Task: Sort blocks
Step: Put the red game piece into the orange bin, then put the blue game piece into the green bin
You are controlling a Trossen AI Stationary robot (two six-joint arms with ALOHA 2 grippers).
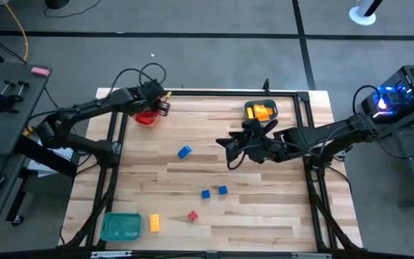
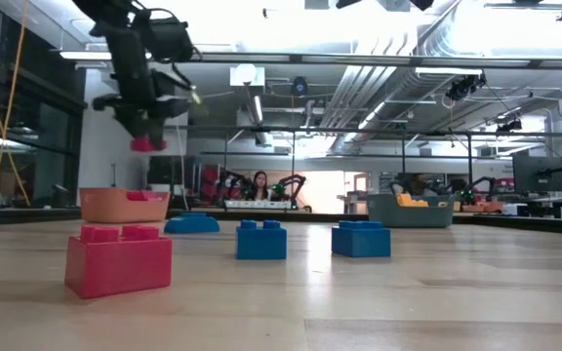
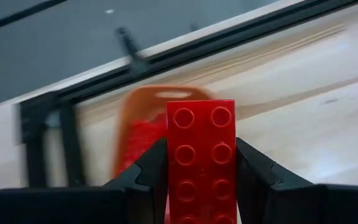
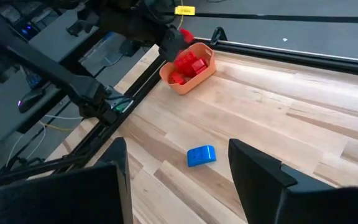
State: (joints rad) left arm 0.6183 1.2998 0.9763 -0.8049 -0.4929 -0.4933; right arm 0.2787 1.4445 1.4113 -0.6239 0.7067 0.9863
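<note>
My left gripper (image 1: 159, 106) hangs over the orange tray (image 1: 146, 118) at the table's far left, shut on a red studded brick (image 3: 201, 155). In the low view the left gripper (image 2: 146, 127) is well above the tray (image 2: 123, 205), which holds more red bricks (image 4: 188, 64). My right gripper (image 1: 226, 150) hovers open near the table's middle; a blue block (image 4: 201, 155) lies on the wood beyond its fingers. Loose on the table are three blue blocks (image 1: 205, 193), (image 1: 223, 190), a red one (image 1: 192, 216) and a yellow one (image 1: 154, 223). My left gripper pinches the red brick by its two long sides (image 3: 171, 163), one finger (image 3: 154, 168) on each. The brick lies along the fingers, its studded face toward the wrist camera. It is lifted clear, above the orange tray.
A grey tray (image 1: 259, 111) with yellow bricks sits at the far edge, right of centre. A green tray (image 1: 121, 226) is at the near left corner. A black frame rail (image 1: 214, 92) borders the table. Bare wood lies between the arms.
</note>
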